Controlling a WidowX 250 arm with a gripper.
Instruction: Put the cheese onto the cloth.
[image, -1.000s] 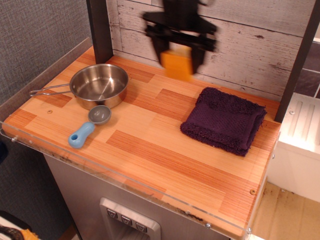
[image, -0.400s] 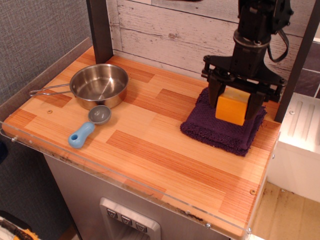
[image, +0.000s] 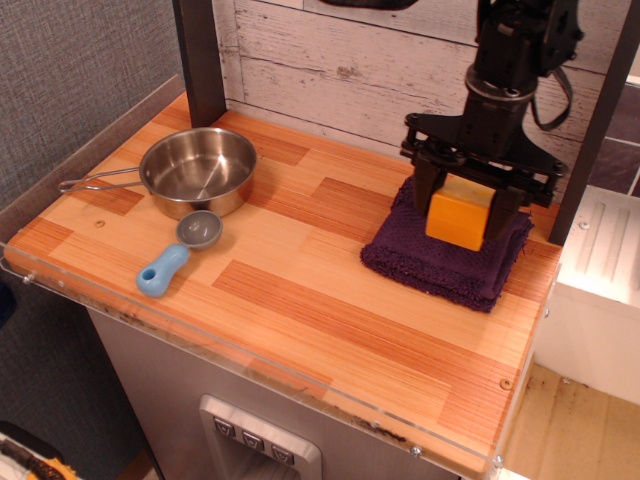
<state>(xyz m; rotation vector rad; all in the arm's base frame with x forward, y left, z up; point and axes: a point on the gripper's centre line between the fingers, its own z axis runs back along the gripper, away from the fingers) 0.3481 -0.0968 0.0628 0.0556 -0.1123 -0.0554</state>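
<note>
- Steel pan (image: 198, 171) & blue scoop (image: 177, 254), left of frame: not involved, to be left alone.
- Cheese (image: 459, 213), right of centre: clamped betw. gripper (image: 467, 208) jaws, over cloth (image: 440, 258); contact w/ cloth can't be told.
- Block to be lowered flat onto cloth middle, jaws opened only once seated.
</note>
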